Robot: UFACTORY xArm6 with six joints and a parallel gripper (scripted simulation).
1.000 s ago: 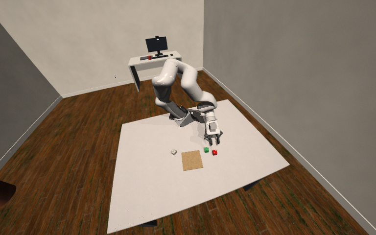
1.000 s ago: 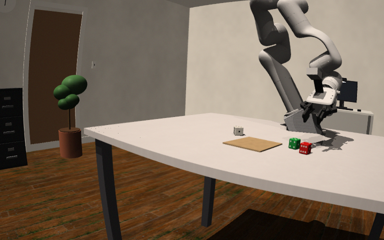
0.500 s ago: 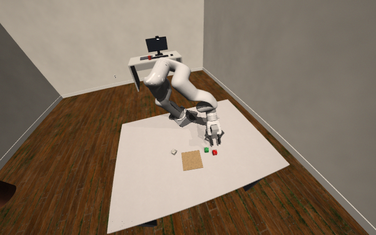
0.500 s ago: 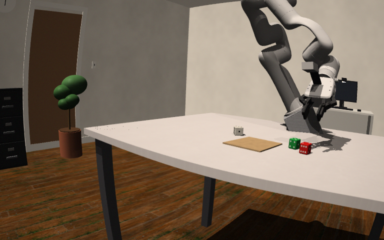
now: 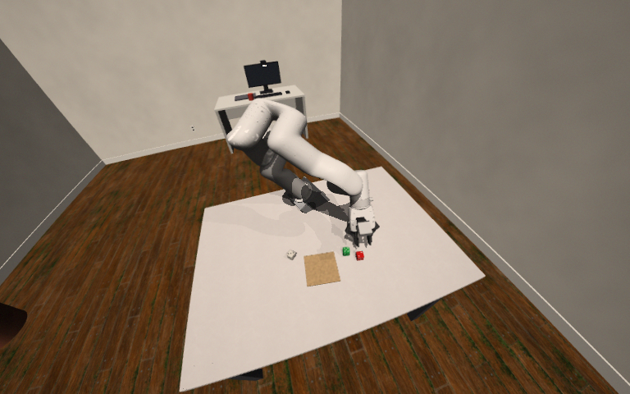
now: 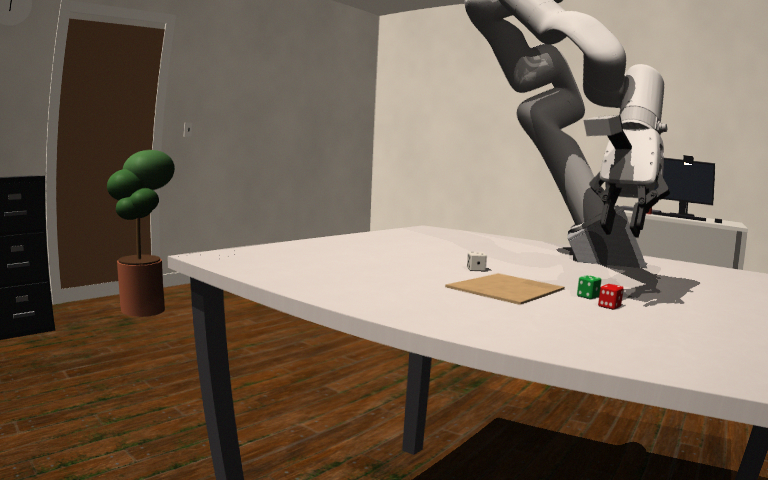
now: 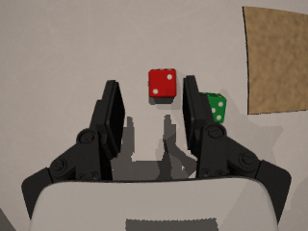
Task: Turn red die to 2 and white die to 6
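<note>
Though small, red die (image 5: 359, 255) (image 6: 610, 296) (image 7: 163, 83) two-up.

- The red die (image 5: 359, 255) (image 6: 610, 296) (image 7: 163, 84) sits on the pale table (image 5: 260, 315) (image 6: 339, 294) (image 7: 72, 48), two white pips on its upper face.
- The green die (image 5: 345, 251) (image 6: 589, 286) (image 7: 218, 107) lies between the red die and the mat's near edge, close to a corner, partly hidden by a finger.
- The tan mat (image 5: 321, 269) (image 6: 504, 288) (image 7: 279, 63) shows one full edge and two corners.
- The gripper (image 5: 362, 242) (image 6: 621, 229) (image 7: 152, 93) stands open, its black fingers apart.
- Shadows fall on the table between them.
</note>
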